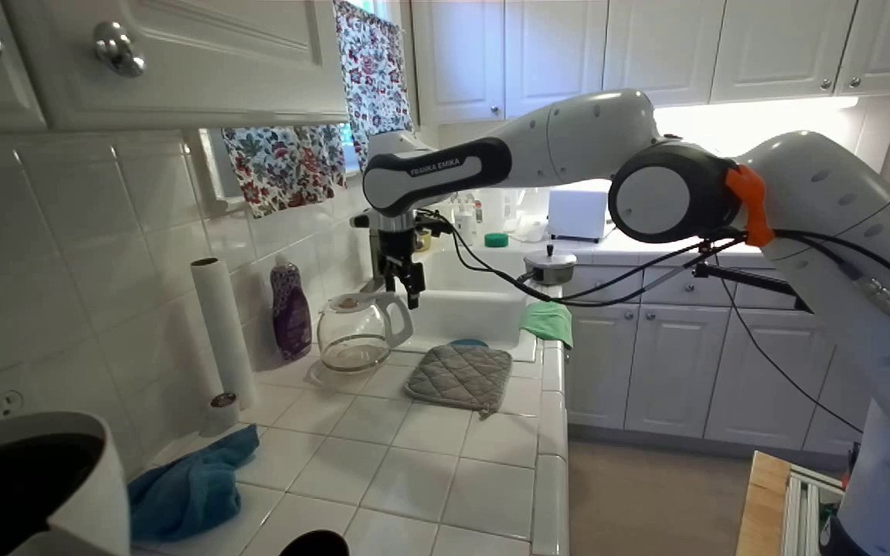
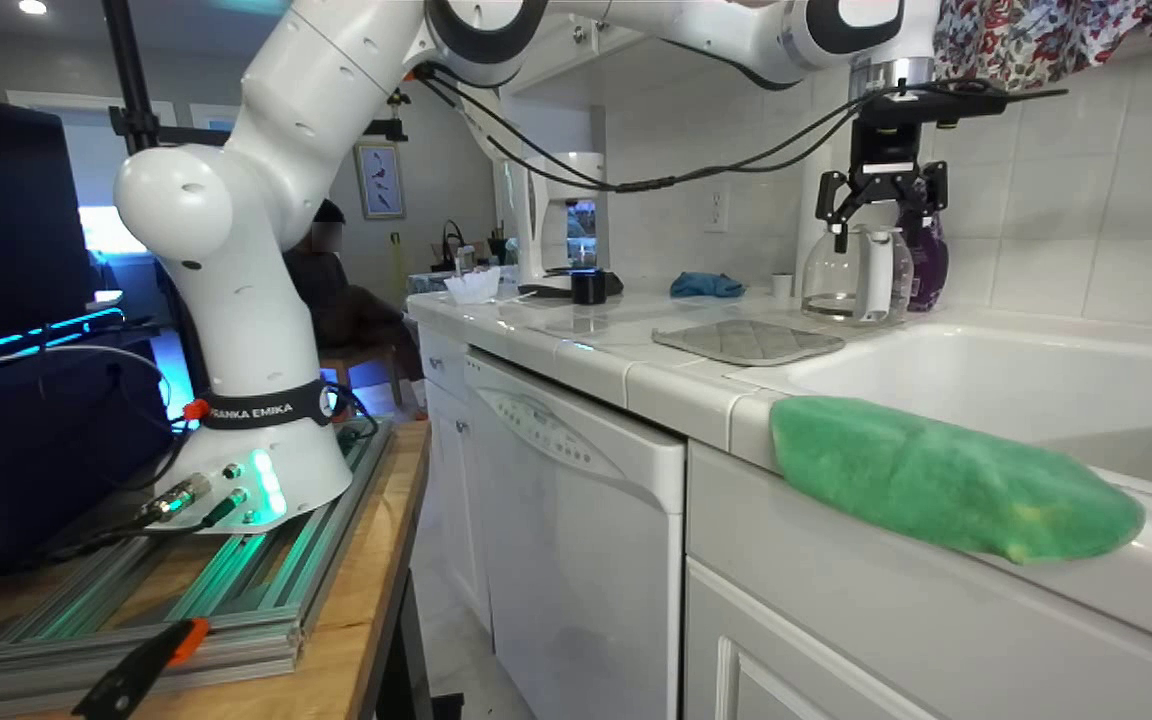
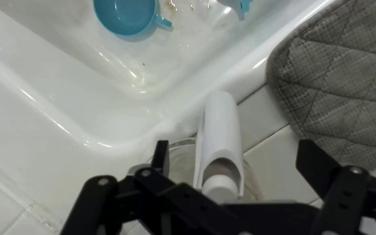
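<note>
Bright kitchen: white-tiled counter point(image 1: 414, 463) runs along a tiled wall point(image 1: 136, 232), w/ white cabs point(image 1: 673, 363) beneath the far stretch & floral curtains point(image 1: 287, 170) hanging nr the corner. White sink point(image 2: 1016, 375) is set into the counter.

Glass carafe point(image 1: 352, 340) stands upright on the tiles, just beside a corner of the sink, its white handle point(image 3: 222, 130) turned toward the rim. Gripper point(image 3: 233, 151) hangs at the end of the arm point(image 1: 599, 139), pointing down over that handle. Its fingers point(image 3: 160, 156) are well apart, one on ea. side of the handle, w/ a gap showing both sides in the wrist view. Can't tell exactly how far down the tips reach.

Grey quilted pot holder point(image 1: 460, 377) lies flat nr the carafe, right by the sink edge. Purple bottle point(image 1: 290, 313) stands btwn carafe & wall; tall white roll point(image 1: 223, 332) also nr the wall. Bunched blue cloth point(image 1: 194, 486) lies farther along. In an exterior view, black cup point(image 2: 589, 287) & white coffee maker point(image 2: 539, 230) sit toward the counter's end. Green cloth point(image 2: 946, 480) drapes over the sink's front edge; blue cup point(image 3: 127, 16) sits in the basin. Lidded pot point(image 1: 551, 268) rests at the sink's far side. Dishwasher point(image 2: 566, 500) is under the counter; seated person point(image 2: 331, 285) in bkgd, partly hidden by the arm.
</note>
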{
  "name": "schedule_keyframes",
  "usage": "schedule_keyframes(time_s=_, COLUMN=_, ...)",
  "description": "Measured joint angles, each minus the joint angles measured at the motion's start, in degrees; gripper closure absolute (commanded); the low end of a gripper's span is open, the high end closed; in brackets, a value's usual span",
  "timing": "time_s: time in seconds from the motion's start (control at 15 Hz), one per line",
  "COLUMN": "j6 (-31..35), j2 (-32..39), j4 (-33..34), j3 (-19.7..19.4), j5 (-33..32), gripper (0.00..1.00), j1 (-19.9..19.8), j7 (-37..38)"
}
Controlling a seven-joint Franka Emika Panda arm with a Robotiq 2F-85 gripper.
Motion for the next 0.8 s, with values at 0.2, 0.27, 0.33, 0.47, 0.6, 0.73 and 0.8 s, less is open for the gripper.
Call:
schedule_keyframes(time_s=0.2, j6=-0.48, j2=1.66, j4=1.66, j3=-0.88, j5=-3.73, gripper=0.00, j1=1.58, j7=0.00)
schedule_keyframes(time_s=0.27, j6=-0.48, j2=2.36, j4=2.16, j3=-0.92, j5=-4.33, gripper=0.00, j1=1.92, j7=0.00)
schedule_keyframes(time_s=0.33, j6=-0.48, j2=3.09, j4=2.72, j3=-0.92, j5=-4.60, gripper=0.00, j1=2.23, j7=0.00)
schedule_keyframes(time_s=0.47, j6=-0.48, j2=4.37, j4=3.61, j3=-0.94, j5=-4.66, gripper=0.00, j1=2.76, j7=0.00)
schedule_keyframes(time_s=0.6, j6=-0.45, j2=5.37, j4=4.48, j3=-1.16, j5=-4.75, gripper=0.05, j1=3.29, j7=0.01)
schedule_keyframes(time_s=0.73, j6=-0.44, j2=5.88, j4=5.39, j3=-1.47, j5=-4.81, gripper=0.29, j1=3.75, j7=0.01)
schedule_keyframes(time_s=0.8, j6=-0.44, j2=6.13, j4=5.82, j3=-1.64, j5=-4.81, gripper=0.31, j1=3.95, j7=0.01)
